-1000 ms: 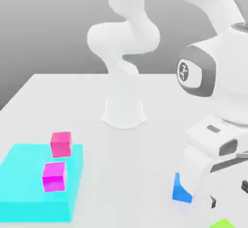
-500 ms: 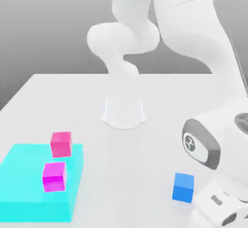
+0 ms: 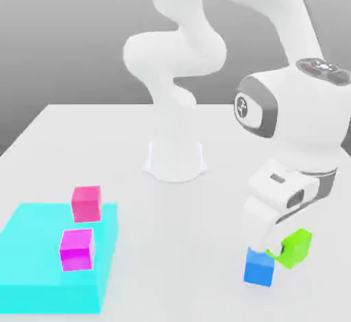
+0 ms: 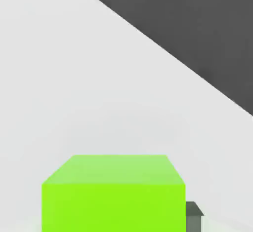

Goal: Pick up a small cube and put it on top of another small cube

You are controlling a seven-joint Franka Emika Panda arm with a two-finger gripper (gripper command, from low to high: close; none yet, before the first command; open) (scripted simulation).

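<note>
1 lime-green cube (image 3: 295,248) sits clenched in my gripper (image 3: 286,251), lower right, beside 1 blue cube (image 3: 259,270); 2 pinkish cubes lower left.

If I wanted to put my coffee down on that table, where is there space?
The widest bare stretch of the white table lies between the cyan mat, with its pink cube and magenta cube, and the blue cube. It is crowded around the blue cube, where the gripper holds the green cube.

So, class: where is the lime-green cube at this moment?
In the exterior view the lime-green cube is held off the table in the fingers, low on the right, beside the blue cube.
</note>
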